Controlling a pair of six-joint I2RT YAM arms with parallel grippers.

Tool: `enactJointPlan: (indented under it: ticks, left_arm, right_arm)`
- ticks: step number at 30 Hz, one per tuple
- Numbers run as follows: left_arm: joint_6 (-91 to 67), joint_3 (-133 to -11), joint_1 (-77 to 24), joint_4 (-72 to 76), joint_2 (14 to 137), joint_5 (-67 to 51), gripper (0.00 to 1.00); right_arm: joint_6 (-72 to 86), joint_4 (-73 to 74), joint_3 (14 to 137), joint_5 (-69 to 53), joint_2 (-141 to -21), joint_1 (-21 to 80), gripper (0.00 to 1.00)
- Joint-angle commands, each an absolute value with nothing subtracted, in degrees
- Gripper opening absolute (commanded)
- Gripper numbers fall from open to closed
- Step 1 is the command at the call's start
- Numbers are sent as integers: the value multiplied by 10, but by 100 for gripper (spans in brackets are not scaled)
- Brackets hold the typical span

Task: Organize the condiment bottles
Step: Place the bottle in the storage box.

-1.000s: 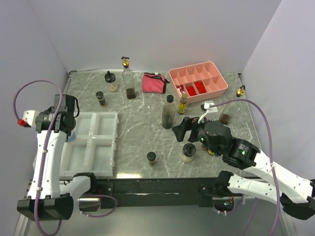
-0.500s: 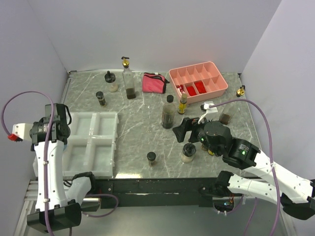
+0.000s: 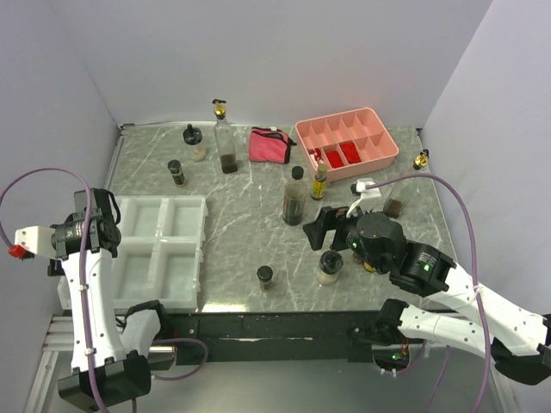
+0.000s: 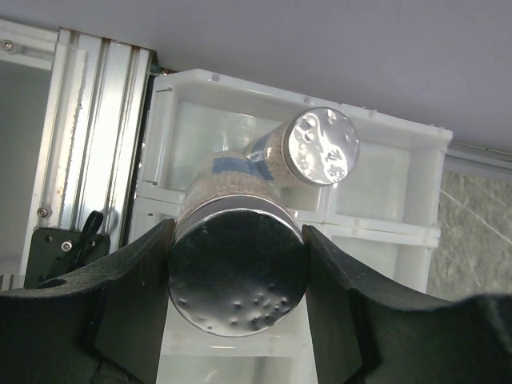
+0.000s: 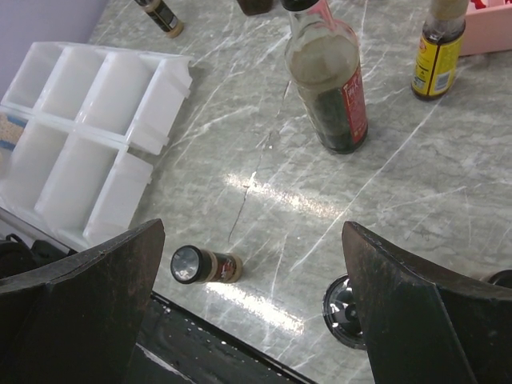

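Note:
My left gripper (image 4: 236,244) is shut on a silver-lidded jar (image 4: 238,276) of pale grains and holds it over the white compartment bin (image 4: 376,232). A second silver-lidded jar (image 4: 320,148) lies in the bin below. In the top view that gripper (image 3: 103,225) is at the bin's left edge. My right gripper (image 5: 252,232) is open and empty above the table, over a small black-lidded spice jar (image 5: 204,265) and a black-lidded jar (image 5: 346,310). A tall bottle of dark liquid (image 5: 326,80) and a yellow bottle (image 5: 436,48) stand beyond.
The white bin (image 3: 164,249) sits at the left. A gold-topped tall bottle (image 3: 226,142), a black-topped bottle (image 3: 195,144) and a spice jar (image 3: 176,173) stand at the back left. The pink pouch (image 3: 269,144) and pink tray (image 3: 379,138) are at the back. Small bottles (image 3: 393,205) (image 3: 420,160) stand at the right.
My left arm has swung left and toward the near edge with the jar in its jaws. The right arm and the bottles on the table have not moved.

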State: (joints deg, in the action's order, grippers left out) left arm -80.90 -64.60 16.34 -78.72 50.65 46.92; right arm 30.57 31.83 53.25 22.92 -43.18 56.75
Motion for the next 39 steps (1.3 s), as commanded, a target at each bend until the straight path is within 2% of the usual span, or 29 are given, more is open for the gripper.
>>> enactJointPlan:
  ticks: [1,10,13,14,18,23,24,27,33,39]
  left_arm:
    - [-839,-634,176,-782,503,514,9]
    - [-824,-621,238,-728,523,486,13]
    - [-803,-603,266,-695,532,470,19]
    - [-789,-599,282,-687,536,464,25]
    - [-774,-576,307,-667,549,424,37]
    - [-766,-545,326,-628,560,397,69]
    - [-769,-541,330,-627,565,398,86]
    - [-751,-528,334,-606,570,403,99]
    - [-726,-526,337,-600,564,415,99]
    - [-687,-593,337,-616,524,412,99]
  right_arm:
    - [304,323,555,246,-420,569,100]
    - [301,331,552,252,-410,569,100]
    - [299,332,550,255,-410,569,100]
    - [299,333,550,256,-409,569,100]
    - [297,335,545,261,-406,569,100]
    - [294,329,545,252,-411,569,100]
    - [294,331,545,252,-413,569,100]
    - [293,334,548,254,-415,569,100]
    - [296,340,546,267,-411,569,100]
    - [298,326,541,246,-415,569,100]
